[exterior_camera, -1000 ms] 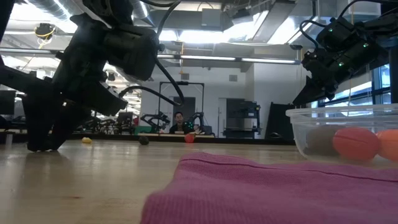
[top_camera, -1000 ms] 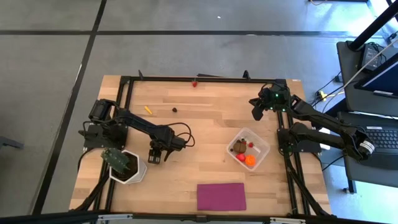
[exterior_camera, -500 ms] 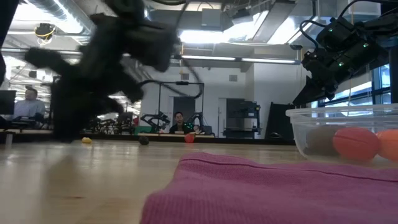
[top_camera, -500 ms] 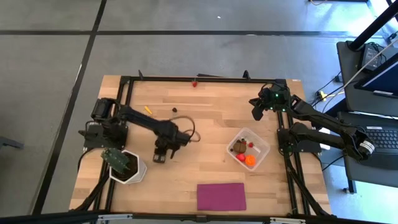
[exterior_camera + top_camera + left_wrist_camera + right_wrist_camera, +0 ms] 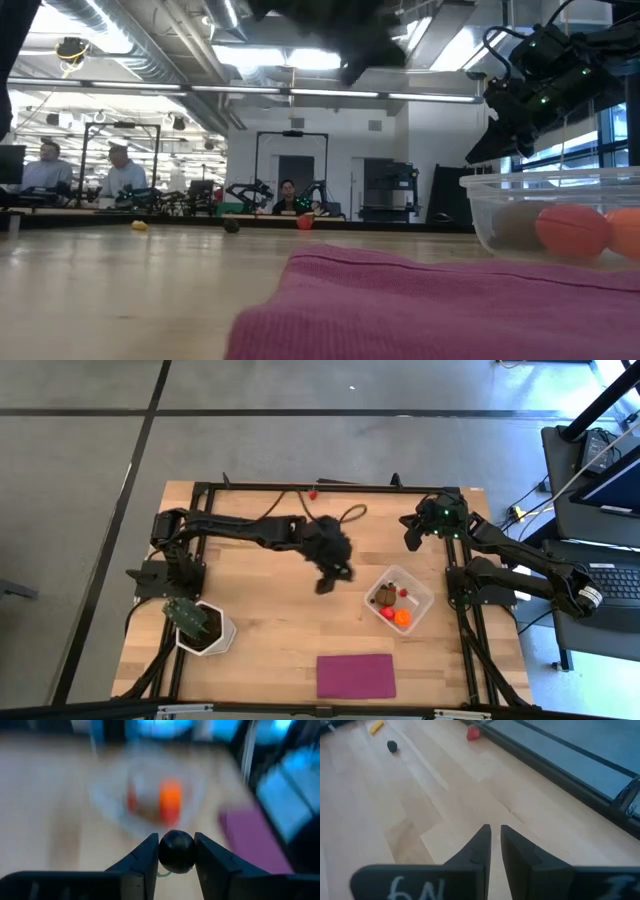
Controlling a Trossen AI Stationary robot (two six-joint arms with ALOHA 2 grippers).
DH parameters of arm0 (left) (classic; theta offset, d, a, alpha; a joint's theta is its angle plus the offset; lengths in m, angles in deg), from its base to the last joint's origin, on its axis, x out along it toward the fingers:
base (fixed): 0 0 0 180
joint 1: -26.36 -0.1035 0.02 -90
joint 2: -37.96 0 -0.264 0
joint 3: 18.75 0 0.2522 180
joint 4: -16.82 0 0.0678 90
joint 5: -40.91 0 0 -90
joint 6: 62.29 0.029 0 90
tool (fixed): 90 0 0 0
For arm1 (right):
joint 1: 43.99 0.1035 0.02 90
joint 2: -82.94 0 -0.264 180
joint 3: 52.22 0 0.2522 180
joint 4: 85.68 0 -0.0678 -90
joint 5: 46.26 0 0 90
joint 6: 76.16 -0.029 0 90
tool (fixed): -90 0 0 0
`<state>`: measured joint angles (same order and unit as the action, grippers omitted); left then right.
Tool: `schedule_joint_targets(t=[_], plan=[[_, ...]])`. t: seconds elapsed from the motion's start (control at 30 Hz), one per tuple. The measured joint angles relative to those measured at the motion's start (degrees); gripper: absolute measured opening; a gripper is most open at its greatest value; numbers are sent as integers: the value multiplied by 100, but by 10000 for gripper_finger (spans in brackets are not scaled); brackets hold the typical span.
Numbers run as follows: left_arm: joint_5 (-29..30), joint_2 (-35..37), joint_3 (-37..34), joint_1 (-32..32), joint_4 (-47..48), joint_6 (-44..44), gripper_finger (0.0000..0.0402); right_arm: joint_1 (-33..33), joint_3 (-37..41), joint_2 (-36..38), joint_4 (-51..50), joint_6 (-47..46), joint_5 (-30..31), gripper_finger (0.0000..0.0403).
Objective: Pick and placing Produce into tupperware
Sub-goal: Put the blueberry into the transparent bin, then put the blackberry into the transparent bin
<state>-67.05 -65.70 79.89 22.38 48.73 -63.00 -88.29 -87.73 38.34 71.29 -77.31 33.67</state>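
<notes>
Left arm stretched across the counter's middle, left gripper [image 5: 176, 851] jaws clamped. Right gripper [image 5: 493, 839] raised at far right corner, jaws nearly closed.

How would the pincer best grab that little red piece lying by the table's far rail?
Probably from straight above the small red piece, pinching its middle and closing in line with the black rail, not across it: the piece lies low, close beside that rail.

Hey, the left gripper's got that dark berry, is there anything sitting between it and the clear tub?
Nothing visible. The left gripper is shut on the dark berry, and its wrist view looks straight past it to the tupperware. From above, only bare table separates the gripper from the tub. The right gripper waits at the table's far right corner.
</notes>
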Motion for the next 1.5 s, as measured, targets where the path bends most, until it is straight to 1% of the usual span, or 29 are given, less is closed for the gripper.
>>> schedule_joint_targets(t=[0.13, 0.23, 0.33, 0.5, 0.6, 0.67, 0.73, 0.8, 0.87, 1.0, 1.17, 1.5], plan=[[164, -116, 90, 124, -1751, 32, 108, 2, 0, -2, 126, -9, -1, 46], [381, -442, 181, 255, -2567, 129, 97, 2, 0, -2, 213, -11, 0, 46], [363, -972, 395, 356, -3061, 84, 94, 2, 0, -2, 224, -11, 0, 46], [319, -1951, 971, 456, -3094, -183, 112, 2, 0, -2, 224, -38, -4, 46], [-68, -2483, 1334, 441, -3121, -509, 115, 2, 0, -2, 222, -142, 0, 46], [-342, -2713, 1528, 396, -3130, -671, 109, 2, 0, -2, 215, -149, -2, 46], [-428, -2876, 1658, 349, -3170, -753, 103, 2, 0, -2, 211, -154, -2, 46], [-399, -2948, 1663, 312, -3091, -805, 100, 2, 0, -2, 204, -160, -2, 46], [-238, -3053, 1664, 288, -3029, -811, 103, 2, 0, -2, 199, -158, -2, 46], [-87, -3205, 1655, 285, -2910, -816, 125, 2, 0, -2, 171, -155, 0, 46], [-78, -3270, 1657, 304, -2900, -815, 142, 2, 0, -2, 165, -151, -1, 46], [133, -3207, 1655, 265, -2866, -793, 132, 2, 0, -2, 133, -144, 0, 46]])
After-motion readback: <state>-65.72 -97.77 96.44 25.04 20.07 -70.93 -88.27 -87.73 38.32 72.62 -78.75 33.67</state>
